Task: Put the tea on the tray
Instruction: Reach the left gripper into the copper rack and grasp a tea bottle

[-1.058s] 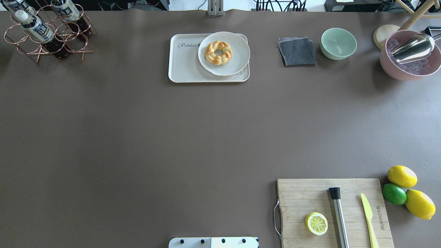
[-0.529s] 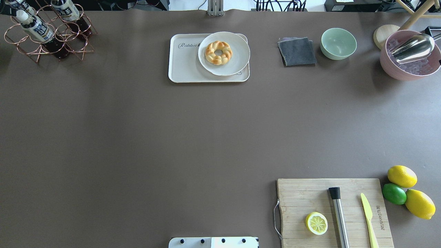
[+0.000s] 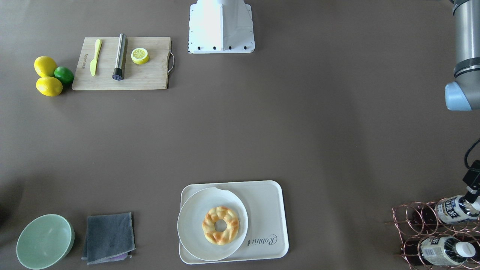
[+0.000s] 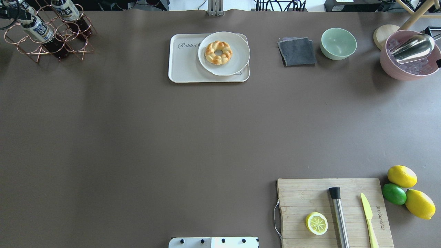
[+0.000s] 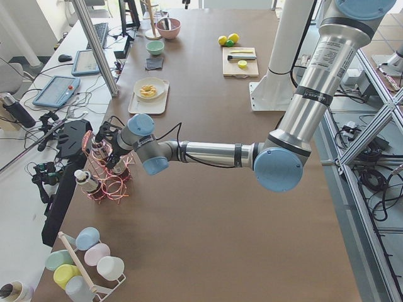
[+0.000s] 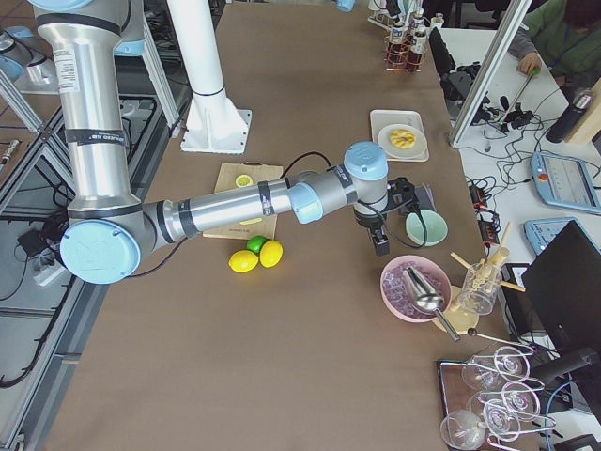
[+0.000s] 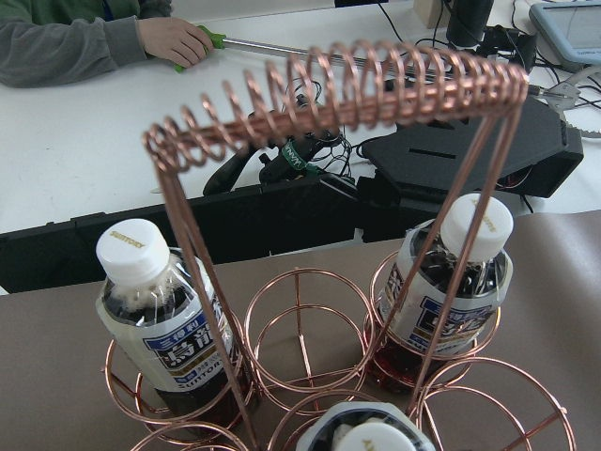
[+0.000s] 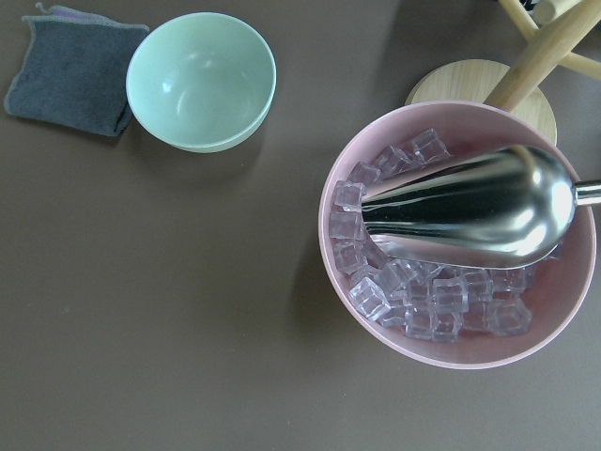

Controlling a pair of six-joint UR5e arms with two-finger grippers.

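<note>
The tea [image 4: 37, 30] leans in the copper rack [image 7: 376, 91] at the far left corner of the bench [image 4: 137, 137]. The left fingers [image 3: 471, 189] seem to be right at its white cap, but I cannot tell if they squeeze it or are loose. The tray [image 4: 182, 67] is well apart, with a plate [image 4: 239, 57] and donut [image 4: 210, 53] on it. The right fingers [image 6: 379, 242] hang near the pink ice bowl [image 4: 391, 70]; I cannot tell their grip either.

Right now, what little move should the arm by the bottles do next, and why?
Probably ease the left gripper down around the white cap of the tea and close. It hangs right at that bottle in the copper rack, I cannot tell whether it grips yet, and the tray has bare room beside the plate.
</note>
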